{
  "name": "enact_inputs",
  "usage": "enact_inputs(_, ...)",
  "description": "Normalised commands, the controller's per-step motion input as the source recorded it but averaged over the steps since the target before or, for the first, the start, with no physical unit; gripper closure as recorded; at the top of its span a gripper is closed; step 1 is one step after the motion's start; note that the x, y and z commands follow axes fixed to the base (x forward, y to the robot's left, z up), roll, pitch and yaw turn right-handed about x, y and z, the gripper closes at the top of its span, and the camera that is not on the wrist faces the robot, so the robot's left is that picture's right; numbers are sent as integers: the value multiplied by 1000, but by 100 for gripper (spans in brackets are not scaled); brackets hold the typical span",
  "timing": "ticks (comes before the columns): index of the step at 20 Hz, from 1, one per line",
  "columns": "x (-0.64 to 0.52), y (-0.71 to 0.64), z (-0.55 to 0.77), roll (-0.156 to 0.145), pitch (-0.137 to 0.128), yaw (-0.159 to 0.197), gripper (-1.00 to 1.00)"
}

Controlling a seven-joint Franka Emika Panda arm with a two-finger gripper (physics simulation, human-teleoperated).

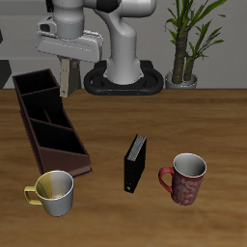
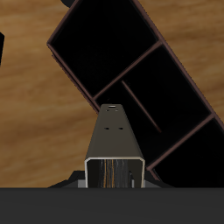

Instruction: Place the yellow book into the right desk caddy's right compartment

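My gripper (image 1: 65, 69) is shut on the yellow book (image 1: 65, 83), which hangs upright from it, thin and tan. It hovers above the middle of the right desk caddy (image 1: 37, 143), a long dark brown open box with inner partitions. In the wrist view the yellow book (image 2: 116, 144) points down toward the caddy (image 2: 131, 77), and its greyish end shows between my gripper's (image 2: 114, 181) jaws. The book is still in the air above the partitioned sections; I cannot tell which compartment lies directly under it.
A thicker black book (image 1: 136, 162) stands on the table beside the caddy. A pale yellow mug (image 1: 54, 191) sits near the caddy's front end and a red mug (image 1: 187, 178) to the right of the black book. A potted plant (image 1: 183, 43) stands at the back.
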Motion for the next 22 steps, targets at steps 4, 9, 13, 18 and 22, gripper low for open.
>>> enact_inputs(4,-220,-539,182,-100,-30,-61,100)
enact_inputs(9,-187,-193,46,-57,-16,-28,100)
enact_inputs(13,-243,-198,-66,-66,18,-24,100)
enact_inputs(18,-354,-186,-140,-46,-3,-5,100)
enact_inputs(22,-233,-252,42,-48,-22,21,100)
